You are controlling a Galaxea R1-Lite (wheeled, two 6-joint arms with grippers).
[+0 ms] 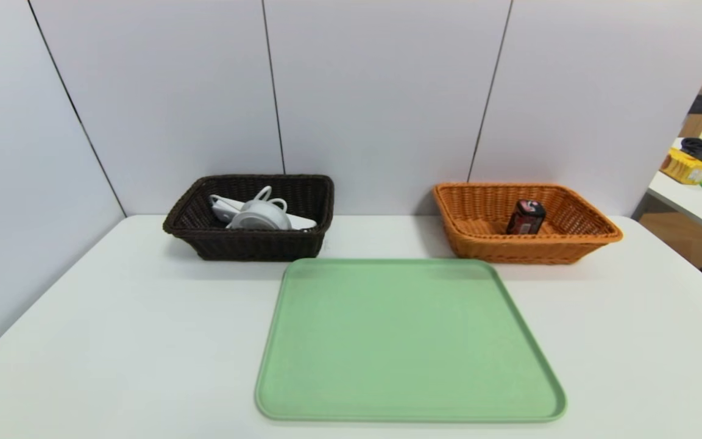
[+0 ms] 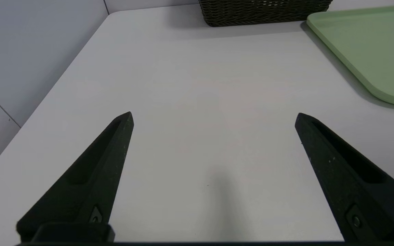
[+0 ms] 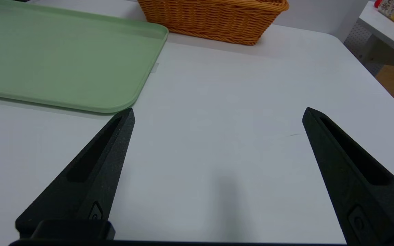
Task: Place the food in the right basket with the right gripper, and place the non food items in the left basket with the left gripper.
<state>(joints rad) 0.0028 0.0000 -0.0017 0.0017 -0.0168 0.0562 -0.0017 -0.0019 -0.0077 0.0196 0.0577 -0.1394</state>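
Note:
The dark carton (image 1: 526,217) stands inside the orange wicker basket (image 1: 595,230) at the back right. The white power strip (image 1: 224,209) with its cord and the round white tub (image 1: 261,216) lie in the dark brown basket (image 1: 247,244) at the back left. Neither arm shows in the head view. My left gripper (image 2: 214,116) hangs open over bare table, with the brown basket (image 2: 265,13) far ahead of it. My right gripper (image 3: 218,112) is open too, over bare table beside the tray, the orange basket (image 3: 214,17) well beyond it.
A light green tray (image 1: 409,341) with nothing on it lies in the middle of the white table (image 1: 113,341); its corner shows in both wrist views. Grey wall panels close the back and left. A second table with clutter (image 1: 701,167) stands off to the right.

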